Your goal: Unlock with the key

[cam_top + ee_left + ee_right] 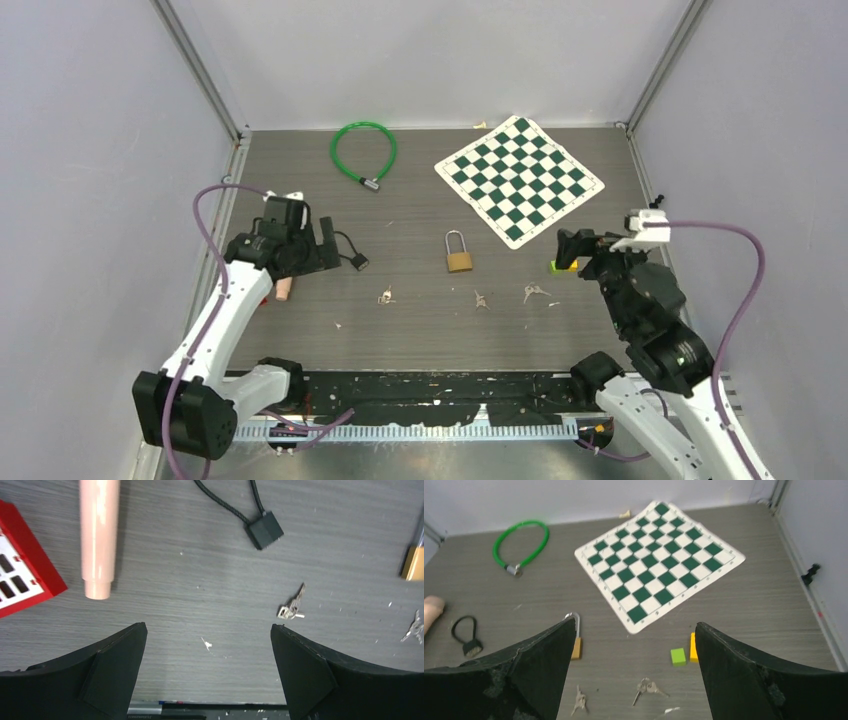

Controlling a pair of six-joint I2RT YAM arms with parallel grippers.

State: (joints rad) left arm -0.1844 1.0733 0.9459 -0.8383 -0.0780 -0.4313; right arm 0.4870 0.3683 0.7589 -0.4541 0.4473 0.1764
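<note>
The left gripper [207,630] shows its two black fingers low in its wrist view. They are spread wide with only bare table [200,580] between them, so it holds nothing. Just ahead of the finger on that view's right lies a small silver key [292,605], flat on the surface. The brass padlock [459,263] sits further out to the same side.

The right gripper [634,625] stands just as wide and just as empty. The padlock appears just beyond the tip of its finger on the view's left and is partly hidden by it, with the shackle pointing away. Two more key bunches show between this gripper's fingers, but lie on the table well below it.

By my reading, the step in hand is picking up a key, and it has not yet begun. Which key fits cannot be told from here, and the keyhole does not show.

A thin key lying flat gives the fingers little to bite. The tips should come right down to the table, straddle the key's head across its narrow width, and close slowly so it does not skate away. Any ring or second key on the bunch will dangle, so lift straight up.

The padlock lies loose and will likely slide when the key is pushed in, so the other gripper should clamp its body first. The small black cable lock [265,529], further ahead of the left gripper, is best left alone.
</note>
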